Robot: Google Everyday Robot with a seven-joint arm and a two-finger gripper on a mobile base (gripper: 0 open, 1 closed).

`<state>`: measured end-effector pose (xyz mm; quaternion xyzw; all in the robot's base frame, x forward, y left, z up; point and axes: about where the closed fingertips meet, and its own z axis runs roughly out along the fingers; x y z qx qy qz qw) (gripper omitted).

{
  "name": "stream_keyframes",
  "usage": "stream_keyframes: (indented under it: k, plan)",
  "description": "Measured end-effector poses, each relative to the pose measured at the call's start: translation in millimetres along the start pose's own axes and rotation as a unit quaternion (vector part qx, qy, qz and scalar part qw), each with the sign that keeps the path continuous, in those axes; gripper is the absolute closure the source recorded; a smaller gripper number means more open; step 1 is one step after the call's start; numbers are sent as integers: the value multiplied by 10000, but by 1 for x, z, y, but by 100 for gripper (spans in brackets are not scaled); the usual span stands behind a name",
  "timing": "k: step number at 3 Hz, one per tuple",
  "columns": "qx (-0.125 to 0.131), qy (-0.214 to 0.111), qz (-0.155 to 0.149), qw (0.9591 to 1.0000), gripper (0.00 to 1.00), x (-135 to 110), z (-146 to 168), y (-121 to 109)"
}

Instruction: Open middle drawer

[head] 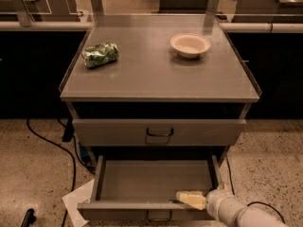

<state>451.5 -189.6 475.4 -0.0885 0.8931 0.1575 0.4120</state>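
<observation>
The grey cabinet has a shut drawer front (159, 132) with a dark loop handle under the top. Below it the middle drawer (156, 178) stands pulled far out and empty, its loop handle (158, 216) at the frame's lower edge. My gripper (190, 200), cream coloured on a white arm coming from the lower right, lies at the drawer's front wall near the right corner, just inside the rim. The lowest drawer is out of view.
On the cabinet top (156, 79) lie a green patterned can (100, 55) at the left and a white bowl (190, 44) at the right. A black cable (52, 145) and white paper (78, 202) lie on the speckled floor at the left. Dark counters stand behind.
</observation>
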Motion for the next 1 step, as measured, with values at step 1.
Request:
stream_keyframes:
  k: [1]
  plan:
    - [0, 0, 0, 10000, 0, 0, 0, 0]
